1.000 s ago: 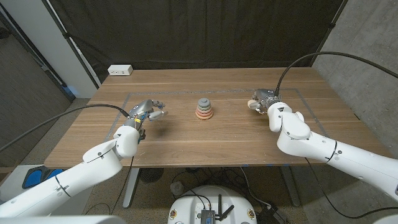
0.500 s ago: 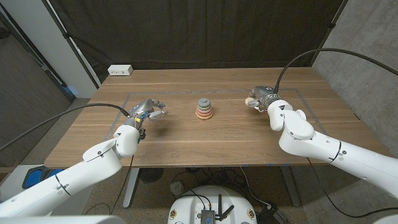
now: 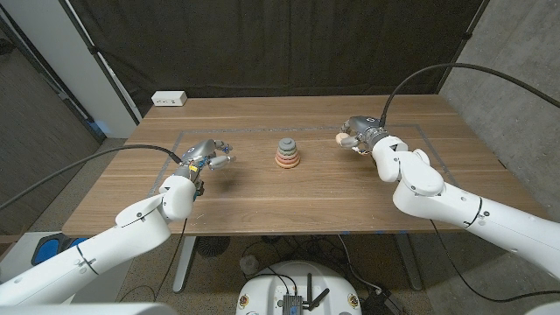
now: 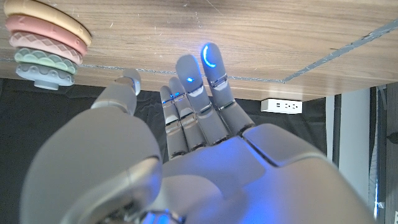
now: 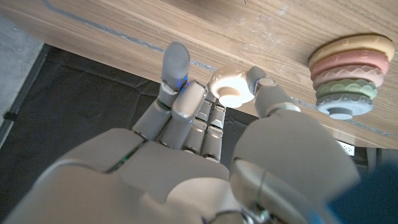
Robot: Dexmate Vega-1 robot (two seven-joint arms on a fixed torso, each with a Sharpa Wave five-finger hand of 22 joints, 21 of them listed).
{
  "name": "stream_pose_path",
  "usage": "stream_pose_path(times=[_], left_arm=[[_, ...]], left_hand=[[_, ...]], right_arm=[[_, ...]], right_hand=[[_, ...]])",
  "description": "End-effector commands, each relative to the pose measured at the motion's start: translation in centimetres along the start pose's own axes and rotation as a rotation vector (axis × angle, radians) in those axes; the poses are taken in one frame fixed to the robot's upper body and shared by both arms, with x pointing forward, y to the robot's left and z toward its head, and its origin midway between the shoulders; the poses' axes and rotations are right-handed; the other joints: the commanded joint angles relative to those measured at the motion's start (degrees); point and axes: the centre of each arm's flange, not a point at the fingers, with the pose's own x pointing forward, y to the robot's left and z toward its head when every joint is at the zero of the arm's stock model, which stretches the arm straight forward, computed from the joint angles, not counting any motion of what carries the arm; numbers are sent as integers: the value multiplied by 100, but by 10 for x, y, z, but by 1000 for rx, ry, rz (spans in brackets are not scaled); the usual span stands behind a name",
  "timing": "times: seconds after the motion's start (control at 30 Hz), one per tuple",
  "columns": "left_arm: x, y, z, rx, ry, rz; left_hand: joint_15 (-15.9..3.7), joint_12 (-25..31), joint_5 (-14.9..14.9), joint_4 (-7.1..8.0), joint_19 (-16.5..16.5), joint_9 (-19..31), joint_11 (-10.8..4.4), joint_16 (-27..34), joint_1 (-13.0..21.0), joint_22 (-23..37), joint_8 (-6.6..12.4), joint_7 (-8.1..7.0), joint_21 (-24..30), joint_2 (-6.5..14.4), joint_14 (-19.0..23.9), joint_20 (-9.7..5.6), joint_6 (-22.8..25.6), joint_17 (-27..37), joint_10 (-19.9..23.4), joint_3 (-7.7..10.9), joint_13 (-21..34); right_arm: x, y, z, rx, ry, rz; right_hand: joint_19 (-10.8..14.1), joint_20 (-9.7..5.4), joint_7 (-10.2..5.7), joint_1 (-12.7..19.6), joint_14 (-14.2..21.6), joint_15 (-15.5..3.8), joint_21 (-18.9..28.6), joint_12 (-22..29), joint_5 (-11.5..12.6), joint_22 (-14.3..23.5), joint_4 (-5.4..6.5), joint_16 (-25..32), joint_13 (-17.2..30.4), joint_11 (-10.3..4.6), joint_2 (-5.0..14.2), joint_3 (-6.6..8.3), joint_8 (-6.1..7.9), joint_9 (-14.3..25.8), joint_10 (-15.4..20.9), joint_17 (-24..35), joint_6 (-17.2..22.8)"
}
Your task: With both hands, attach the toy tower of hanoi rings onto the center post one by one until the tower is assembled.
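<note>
Reaching in from the near corners, both arms hold their hands over the table [image 3: 262, 197] on either side of the tower. The left hand [image 3: 210, 155] is empty, fingers apart, well left of the stack. The right hand [image 3: 357, 136] pinches a small cream ring [image 5: 231, 89] between thumb and fingers. The tower [image 3: 287, 153] stands at the middle with several rings stacked; this cream ring looks like the last piece left to place on top.

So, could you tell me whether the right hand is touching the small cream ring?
Touching: the right wrist view shows the right hand pinching the small cream ring between thumb and fingers.
</note>
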Motion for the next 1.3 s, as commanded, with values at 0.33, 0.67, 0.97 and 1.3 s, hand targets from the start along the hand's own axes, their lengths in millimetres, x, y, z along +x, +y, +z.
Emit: stream_pose_path(times=[0.33, 0.67, 0.97, 1.3], left_arm=[[6, 2, -2, 6, -3, 7], [6, 1, -3, 1, 3, 13], [7, 1, -2, 3, 4, 13], [7, 0, -1, 4, 3, 11]], left_hand=[[-400, -27, 29, 4, 26, 26, -20, 45, -40, 19, -26, -16, 32, -15, 50, -821, 58, 21, 54, 59, 17], [-400, -29, 27, 6, 33, 27, -13, 38, -42, 21, -31, -20, 36, -16, 41, -820, 53, 4, 51, 66, 21], [-400, -33, 26, 7, 32, 28, -12, 43, -44, 19, -32, -22, 35, -19, 42, -820, 54, 3, 52, 71, 18], [-400, -37, 24, 8, 25, 30, -11, 47, -45, 20, -32, -14, 34, -17, 41, -821, 59, 1, 48, 79, 18]], right_arm=[[7, -17, 33, -46, -123, -22], [11, -24, 42, -53, -174, -34], [15, -26, 49, -52, -211, -40], [18, -28, 59, -59, -240, -45]], right_hand=[[96, -200, -95, 338, 57, -23, -9, -7, -7, 13, 37, -12, 62, -391, 256, 30, 23, 3, 463, 25, 170], [100, -199, -102, 343, 60, -23, -22, -26, -12, 1, 41, -16, 76, -395, 257, 24, 17, 2, 467, 24, 181], [110, -199, -100, 346, 62, -23, -24, -39, -17, 0, 44, -18, 79, -395, 258, 19, 10, 1, 488, 24, 183], [113, -199, -110, 353, 64, -23, -32, -54, -21, -4, 46, -20, 96, -394, 264, 16, 2, 0, 500, 24, 191]])
